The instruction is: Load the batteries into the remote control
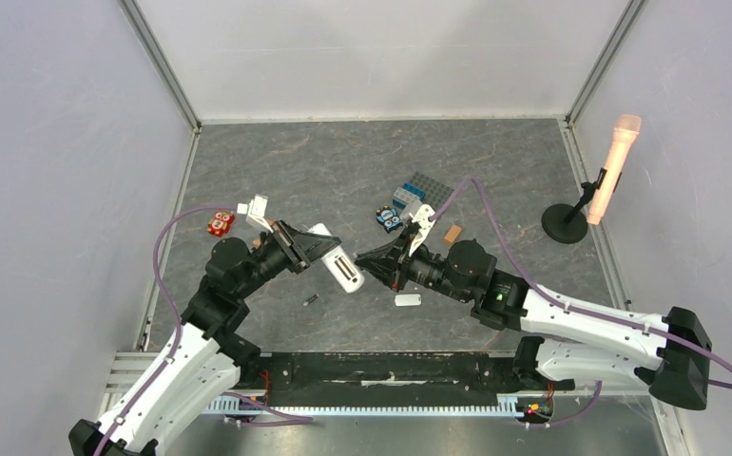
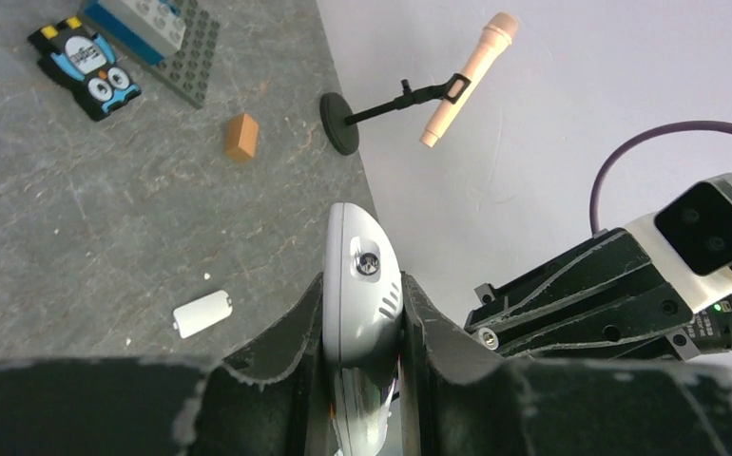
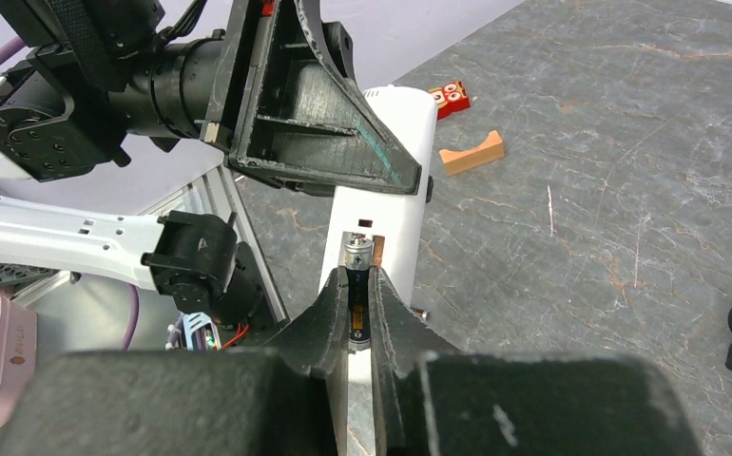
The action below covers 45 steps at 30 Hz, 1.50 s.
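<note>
My left gripper point(image 1: 298, 244) is shut on the white remote control point(image 1: 339, 263) and holds it above the table; it shows end-on between the jaws in the left wrist view point(image 2: 362, 285). My right gripper point(image 1: 374, 263) is shut on a battery point(image 3: 359, 285), dark with a silvery end, right over the remote's open battery slot point(image 3: 372, 249). A second battery point(image 1: 311, 301) lies on the table below the remote; its tip shows in the right wrist view point(image 3: 421, 313).
The small white cover piece point(image 1: 408, 300) lies on the table, also in the left wrist view point(image 2: 202, 313). An orange-brown block point(image 1: 452, 234), a grey brick plate point(image 1: 421, 191), an owl tile point(image 1: 388, 218), a red tile point(image 1: 220, 223) and a microphone stand point(image 1: 566, 222) sit around.
</note>
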Tool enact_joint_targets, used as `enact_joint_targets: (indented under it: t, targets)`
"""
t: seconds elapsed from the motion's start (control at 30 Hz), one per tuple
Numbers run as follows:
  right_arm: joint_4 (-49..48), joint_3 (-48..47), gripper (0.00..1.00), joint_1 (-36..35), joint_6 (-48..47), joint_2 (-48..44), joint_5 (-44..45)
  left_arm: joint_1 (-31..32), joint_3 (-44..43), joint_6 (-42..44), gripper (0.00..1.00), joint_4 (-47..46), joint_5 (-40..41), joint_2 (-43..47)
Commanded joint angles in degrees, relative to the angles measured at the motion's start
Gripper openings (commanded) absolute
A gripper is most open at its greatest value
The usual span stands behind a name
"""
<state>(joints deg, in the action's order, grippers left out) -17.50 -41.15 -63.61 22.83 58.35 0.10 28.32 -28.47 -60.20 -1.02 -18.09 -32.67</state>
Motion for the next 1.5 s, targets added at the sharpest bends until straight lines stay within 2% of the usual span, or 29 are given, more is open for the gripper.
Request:
enact_joint_targets:
  t: [0.0, 0.57, 1.23, 1.47]
  targets:
    - [-6.0, 0.6, 0.05, -0.8, 0.7, 0.8, 2.2, -0.1, 0.2, -4.0, 0.02, 2.8, 0.9, 1.0]
    - [-6.5, -0.7, 0.06, -4.3, -0.6, 7.7, 6.5, -0.1, 1.0, -6.9, 0.02, 5.0, 1.0, 0.2]
    - [-7.8, -0.9, 0.08, -4.5, -1.7, 10.2, 9.4, -0.1, 0.9, -6.5, 0.02, 6.0, -0.3, 0.4]
    - [-6.4, 0.0, 0.10, -4.5, -3.5, 10.3, 7.7, -0.1, 0.7, -7.0, 0.02, 6.0, -0.1, 0.3]
